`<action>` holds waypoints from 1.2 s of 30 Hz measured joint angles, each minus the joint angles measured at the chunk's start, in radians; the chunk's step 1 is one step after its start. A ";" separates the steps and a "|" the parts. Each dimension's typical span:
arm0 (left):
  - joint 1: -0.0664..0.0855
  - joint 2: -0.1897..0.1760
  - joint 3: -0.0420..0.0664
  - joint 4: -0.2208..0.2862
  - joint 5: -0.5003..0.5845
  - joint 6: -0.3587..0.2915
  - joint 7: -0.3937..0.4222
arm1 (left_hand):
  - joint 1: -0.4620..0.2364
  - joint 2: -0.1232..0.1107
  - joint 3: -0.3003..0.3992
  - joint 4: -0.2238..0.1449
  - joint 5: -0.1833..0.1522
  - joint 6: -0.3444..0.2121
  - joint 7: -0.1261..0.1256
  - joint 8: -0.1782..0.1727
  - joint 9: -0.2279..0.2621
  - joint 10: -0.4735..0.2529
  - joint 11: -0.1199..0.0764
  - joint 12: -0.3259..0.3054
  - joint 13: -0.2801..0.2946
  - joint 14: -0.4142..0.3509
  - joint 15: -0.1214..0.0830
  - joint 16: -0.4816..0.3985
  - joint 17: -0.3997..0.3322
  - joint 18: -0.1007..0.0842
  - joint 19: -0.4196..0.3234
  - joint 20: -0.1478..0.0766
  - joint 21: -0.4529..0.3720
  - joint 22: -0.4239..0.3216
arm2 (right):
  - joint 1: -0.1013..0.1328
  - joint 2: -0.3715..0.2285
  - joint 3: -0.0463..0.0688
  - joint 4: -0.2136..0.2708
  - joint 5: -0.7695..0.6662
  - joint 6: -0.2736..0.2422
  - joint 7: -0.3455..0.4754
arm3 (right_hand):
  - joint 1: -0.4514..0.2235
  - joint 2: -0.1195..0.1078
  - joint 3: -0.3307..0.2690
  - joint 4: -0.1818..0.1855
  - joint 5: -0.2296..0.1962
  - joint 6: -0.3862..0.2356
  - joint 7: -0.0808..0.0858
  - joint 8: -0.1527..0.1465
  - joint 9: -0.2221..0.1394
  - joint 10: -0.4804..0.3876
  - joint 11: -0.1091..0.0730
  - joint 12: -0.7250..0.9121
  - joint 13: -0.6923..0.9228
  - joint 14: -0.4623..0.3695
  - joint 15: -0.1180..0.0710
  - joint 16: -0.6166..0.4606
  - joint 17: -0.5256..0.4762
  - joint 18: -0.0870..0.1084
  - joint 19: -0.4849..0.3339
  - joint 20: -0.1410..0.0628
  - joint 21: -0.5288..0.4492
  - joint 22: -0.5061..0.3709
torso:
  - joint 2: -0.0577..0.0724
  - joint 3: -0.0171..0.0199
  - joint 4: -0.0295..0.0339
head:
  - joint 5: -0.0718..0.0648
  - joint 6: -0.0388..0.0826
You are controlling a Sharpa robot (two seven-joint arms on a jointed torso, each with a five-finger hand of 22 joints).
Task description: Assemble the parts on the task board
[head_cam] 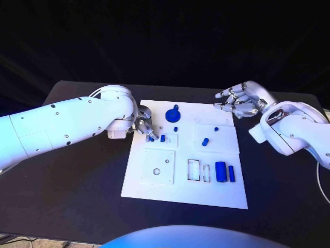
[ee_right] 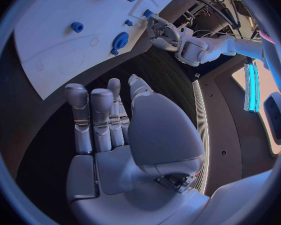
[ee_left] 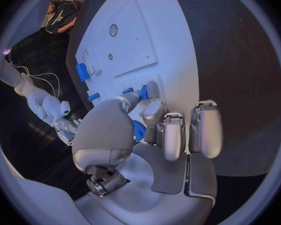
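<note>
Flat white rectangular task board [head_cam: 183, 191], centre of black desk [head_cam: 75, 196]. Near right: two blue cylindrical parts [head_cam: 224, 171]. Far: blue round-headed part [head_cam: 172, 113]. Left robot hand [head_cam: 144, 125]: fingers at small blue part [head_cam: 162, 138] at board's left edge; grasp indeterminate. Right robot hand [head_cam: 241, 99]: far right, fingers apart, holding nothing.

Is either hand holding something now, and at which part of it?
The left hand touches a small blue part on the task board; a real grip cannot be told. The right hand holds nothing.

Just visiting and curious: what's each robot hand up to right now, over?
Left robot hand down at task board, fingers on a small blue part. Right robot hand open, off the board's far corner. Nothing blocking.
</note>
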 measured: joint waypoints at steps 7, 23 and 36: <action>0.000 0.003 0.000 -0.008 0.000 0.006 -0.002 | -0.033 -0.008 -0.038 0.022 0.002 0.000 0.000 0.000 -0.005 0.000 0.000 0.000 0.003 0.000 0.000 0.000 0.000 0.000 0.000 0.000 0.000 0.000 | 0.000 -0.001 0.000 0.002 0.000 0.001 0.000 | 0.000 0.000 0.000 0.000 0.000 0.000 0.000 0.000 0.000 0.000 0.000 0.000 0.000 0.000 0.000 0.000 0.000 0.000 0.000 0.000 0.000 0.000 | 0.000 -0.0007 0.0002 | -0.002 0.001; 0.000 0.002 0.001 -0.009 -0.002 0.002 -0.002 | -0.086 -0.030 -0.226 0.099 0.003 0.011 -0.004 -0.001 -0.017 0.004 -0.004 0.000 0.016 0.000 0.000 0.000 0.000 0.000 0.000 0.000 0.004 0.000 | 0.000 -0.003 0.000 0.003 0.000 0.003 -0.001 | 0.000 0.000 0.000 0.000 0.000 0.000 0.000 0.000 0.000 0.000 0.000 0.000 -0.001 0.000 0.000 -0.006 -0.002 0.000 0.000 0.000 -0.004 -0.002 | 0.001 -0.0017 0.0003 | -0.004 0.000; -0.005 -0.024 0.001 0.020 -0.004 -0.027 0.000 | -0.086 -0.030 -0.272 0.108 0.003 0.011 -0.004 -0.004 -0.019 0.007 -0.007 0.000 0.018 0.000 0.000 0.000 0.001 0.000 0.000 0.000 0.008 0.000 | 0.000 -0.002 0.000 0.001 0.000 0.004 -0.001 | 0.000 0.000 0.000 0.000 0.000 0.000 0.000 0.000 0.000 0.000 0.000 0.000 -0.001 0.000 0.000 -0.006 -0.002 0.000 0.000 0.000 -0.004 -0.002 | 0.000 -0.0020 0.0009 | -0.005 0.000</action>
